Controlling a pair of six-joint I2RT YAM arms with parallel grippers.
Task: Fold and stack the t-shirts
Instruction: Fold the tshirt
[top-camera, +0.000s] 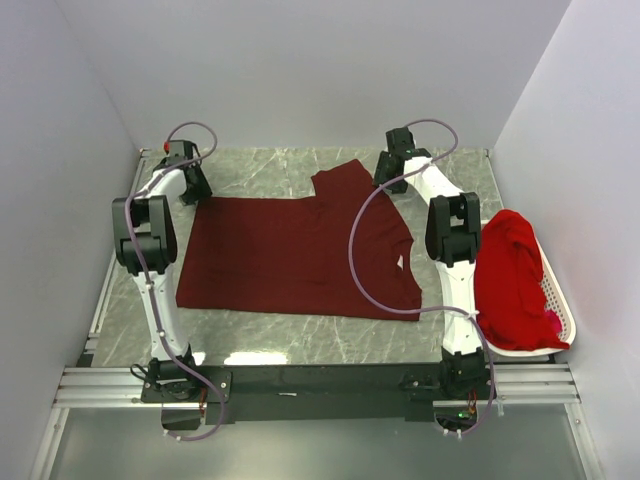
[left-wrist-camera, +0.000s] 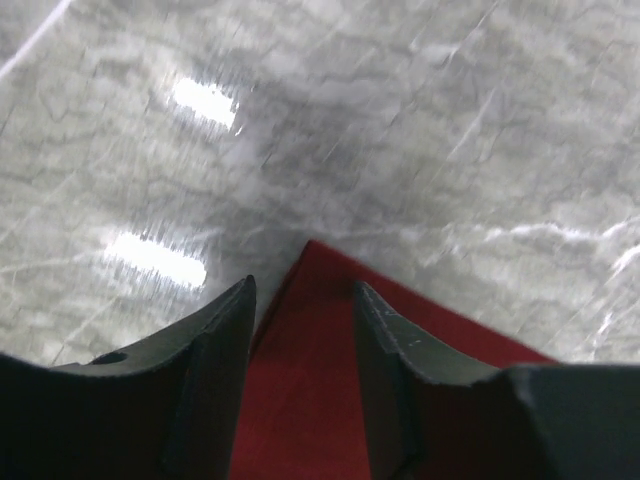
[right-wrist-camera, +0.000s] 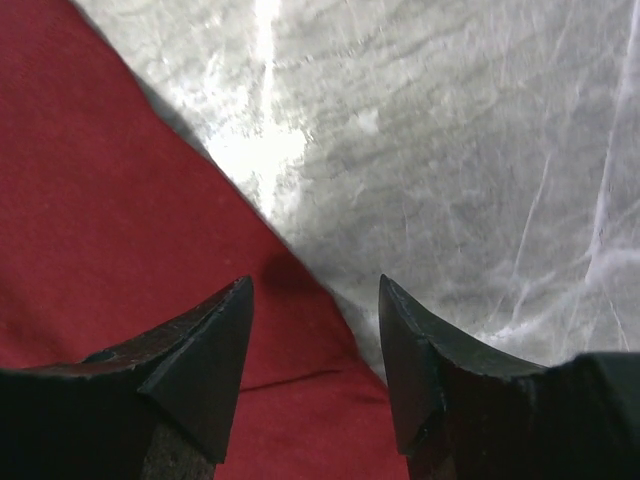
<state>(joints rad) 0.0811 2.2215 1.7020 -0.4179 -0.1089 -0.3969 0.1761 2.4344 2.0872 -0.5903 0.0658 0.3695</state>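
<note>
The left fingers (left-wrist-camera: 215, 380) and right fingers (right-wrist-camera: 205, 370) stand apart over far edges of the dark red t-shirt (top-camera: 290, 255) on the worktop (top-camera: 260, 335).

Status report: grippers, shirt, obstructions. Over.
Left gripper open over maroon t-shirt corner. Right gripper open at its edge. Shirt spread out, unfolded. No obstruction seen.

Robot test booth, laboratory type. Plain white walls (top-camera: 300, 70) close off the far, left and right sides. Grey marble-patterned table (top-camera: 260, 335) within. Metal rail frame (top-camera: 320, 385) along the near edge, bearing two black-and-white robot arms, left arm (top-camera: 150, 250) and right arm (top-camera: 455, 235), each trailing a loose cable (top-camera: 350, 255). Working stock: one dark red t-shirt (top-camera: 290, 260) spread flat; white perforated basket (top-camera: 558, 300) at near right, heaped with red t-shirts (top-camera: 510, 280).
</note>
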